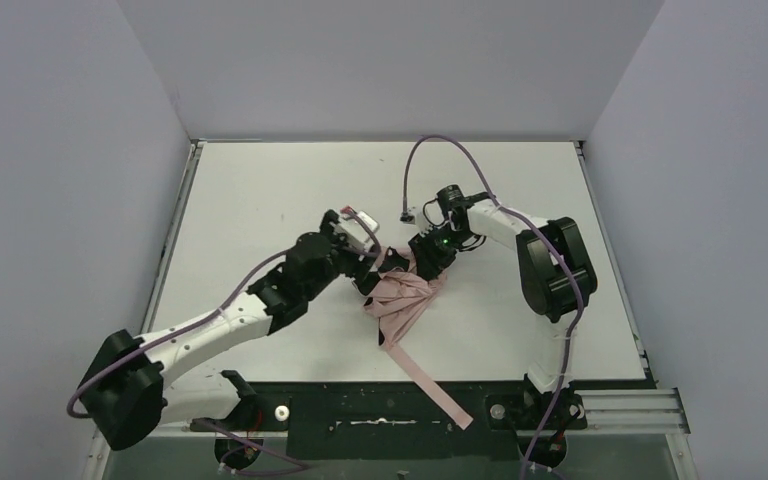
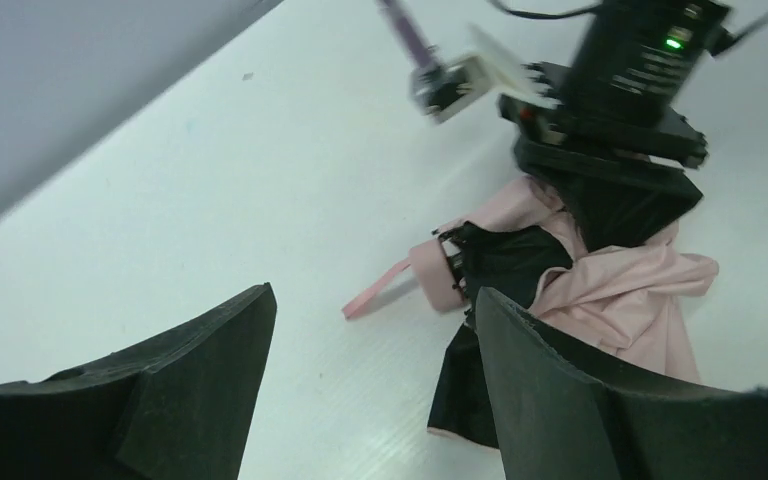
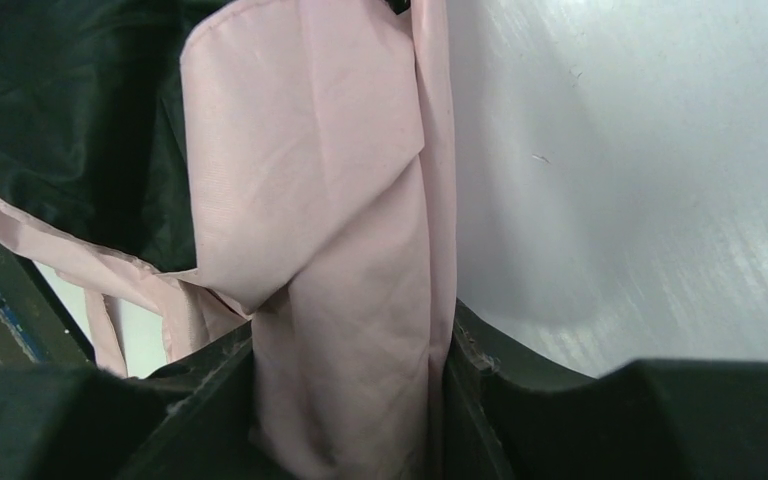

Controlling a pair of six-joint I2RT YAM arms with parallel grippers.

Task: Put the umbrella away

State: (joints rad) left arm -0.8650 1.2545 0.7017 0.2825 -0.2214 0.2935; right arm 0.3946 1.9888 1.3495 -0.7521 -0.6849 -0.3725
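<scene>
From above, the umbrella (image 1: 406, 298) lay in a messy pink heap near the middle of the table (image 1: 260, 190). A long pink strip (image 1: 438, 392) of it ran out to the near edge. The left gripper (image 1: 365, 272) sat just left of the heap, and the right gripper (image 1: 428, 260) sat on its far side. The job looked only partly done. The cloth was loose and not rolled up, and no strap was closed round it.

From the left wrist, the left gripper was wide open with nothing in it. Just ahead lay pink and black cloth, a pink end cap (image 2: 430, 272) and a little pink strap (image 2: 372, 297) flat on the table.

From the right wrist, the right gripper was narrow and pinched a fold of pink cloth.

A purple cable (image 1: 422, 150) looped over the far side. The two grippers were close together and might bump.
</scene>
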